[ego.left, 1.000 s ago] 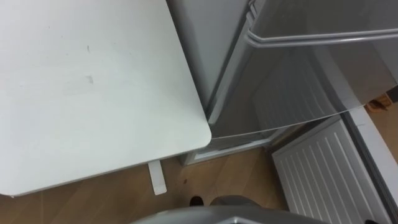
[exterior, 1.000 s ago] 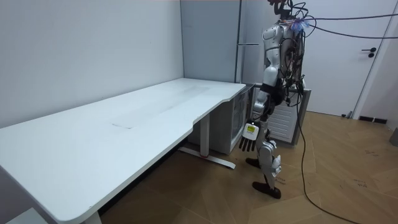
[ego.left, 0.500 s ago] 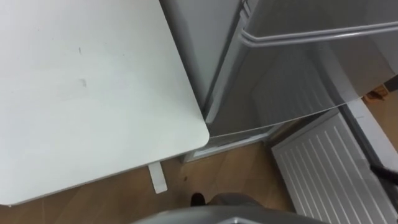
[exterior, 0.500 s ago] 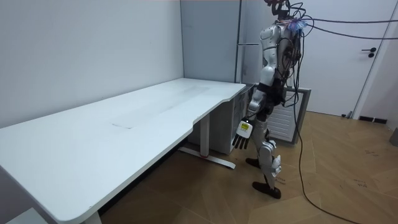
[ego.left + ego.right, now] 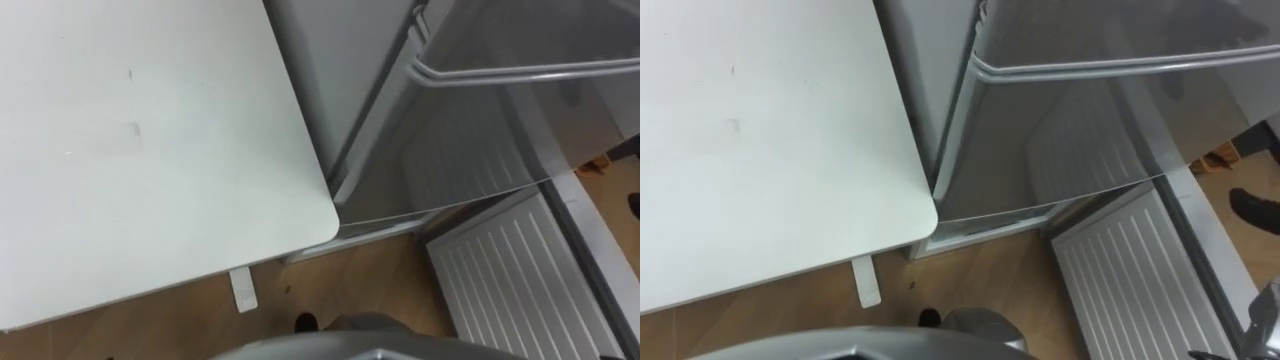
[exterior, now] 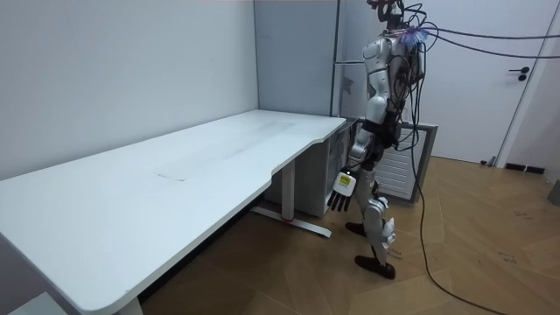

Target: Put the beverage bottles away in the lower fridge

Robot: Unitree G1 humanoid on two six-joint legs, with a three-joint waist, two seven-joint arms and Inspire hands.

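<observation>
Left hand [image 6: 339, 194] hangs by the thigh in the room view, fingers straight and loose, nothing in it. We cannot tell if a dark shape at the 3 o'clock edge is the right hand [image 5: 1252, 211]; that hand is open. Where the drinks are we cannot tell. We judge them bottles or cans: stiff, smooth, fairly light, maybe slick if chilled. Take each round the middle of the body and keep it upright.

Nearest, at 6 o'clock, we see wood floor [image 5: 340, 285] and a white desk foot [image 5: 241, 290]. The white desk [image 5: 150, 150] spans 9 to 11 o'clock. At 4 o'clock a ribbed white panel [image 5: 510, 285] looks like the open lower door. The grey fridge [image 5: 470, 150] sits at 1 o'clock, just beside the desk corner. The robot stands beside the desk end, in front of the fridge. Far off is a closed room door [image 6: 523, 79].
</observation>
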